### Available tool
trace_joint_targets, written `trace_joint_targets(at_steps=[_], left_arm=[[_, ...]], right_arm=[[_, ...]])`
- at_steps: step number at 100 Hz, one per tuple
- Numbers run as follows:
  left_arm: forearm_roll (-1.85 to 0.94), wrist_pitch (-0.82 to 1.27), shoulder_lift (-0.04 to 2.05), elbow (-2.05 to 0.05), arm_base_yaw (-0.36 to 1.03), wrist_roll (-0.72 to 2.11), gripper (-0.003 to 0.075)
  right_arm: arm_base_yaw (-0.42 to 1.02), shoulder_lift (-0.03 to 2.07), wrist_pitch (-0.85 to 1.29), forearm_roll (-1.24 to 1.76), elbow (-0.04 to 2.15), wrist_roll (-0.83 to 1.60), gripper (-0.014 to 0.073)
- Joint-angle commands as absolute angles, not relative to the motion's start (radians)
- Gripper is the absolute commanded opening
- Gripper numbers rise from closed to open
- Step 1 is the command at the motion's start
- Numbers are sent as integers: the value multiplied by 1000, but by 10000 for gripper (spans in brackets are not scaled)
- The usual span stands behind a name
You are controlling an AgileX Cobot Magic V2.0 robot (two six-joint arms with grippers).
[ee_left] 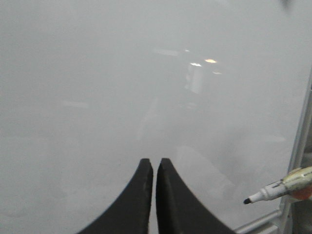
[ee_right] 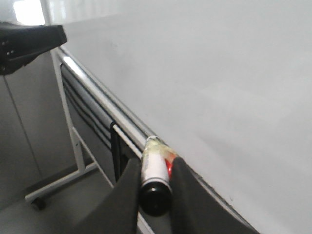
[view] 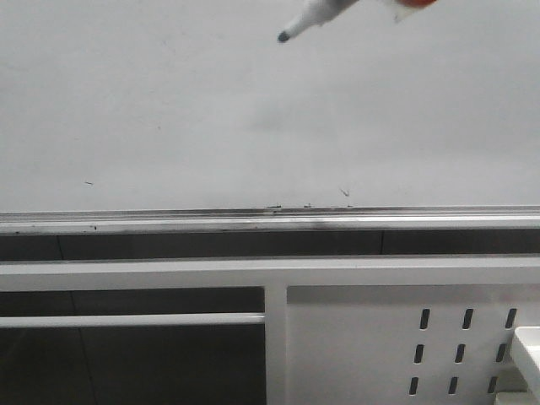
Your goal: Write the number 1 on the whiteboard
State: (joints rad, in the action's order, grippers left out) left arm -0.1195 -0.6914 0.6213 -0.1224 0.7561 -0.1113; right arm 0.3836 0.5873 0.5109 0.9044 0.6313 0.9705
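The whiteboard (view: 169,101) fills the upper front view, glossy and bare apart from a few small black specks near its bottom edge. No number 1 is in view. My right gripper (ee_right: 156,163) is shut on a white marker (ee_right: 155,170) with a black end cap. The marker (view: 314,17) comes in from the top of the front view, and its dark tip (view: 283,36) points down-left, close to the board. I cannot tell whether it touches. My left gripper (ee_left: 155,163) faces the whiteboard (ee_left: 73,73) with its fingers together and empty. The marker (ee_left: 280,187) shows off to its side.
A silver rail (view: 270,221) runs along the board's bottom edge. Below it are a white frame and a perforated metal panel (view: 405,346). The board's stand leg with a caster (ee_right: 53,185) rests on the floor. A dark arm part (ee_right: 29,44) shows in the right wrist view.
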Motion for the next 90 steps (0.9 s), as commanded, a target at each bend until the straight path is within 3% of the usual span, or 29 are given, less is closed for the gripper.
trace_joint_targets(at_steps=[1, 53, 90], left_arm=[[-143, -786, 622, -140, 735, -107, -20], [-143, -783, 622, -140, 725, -102, -20], [-143, -781, 622, -140, 725, -83, -20]], right_arm=[[367, 559, 421, 924, 643, 930, -69], [365, 666, 495, 895, 643, 874, -69], [365, 667, 334, 921, 643, 874, -69]])
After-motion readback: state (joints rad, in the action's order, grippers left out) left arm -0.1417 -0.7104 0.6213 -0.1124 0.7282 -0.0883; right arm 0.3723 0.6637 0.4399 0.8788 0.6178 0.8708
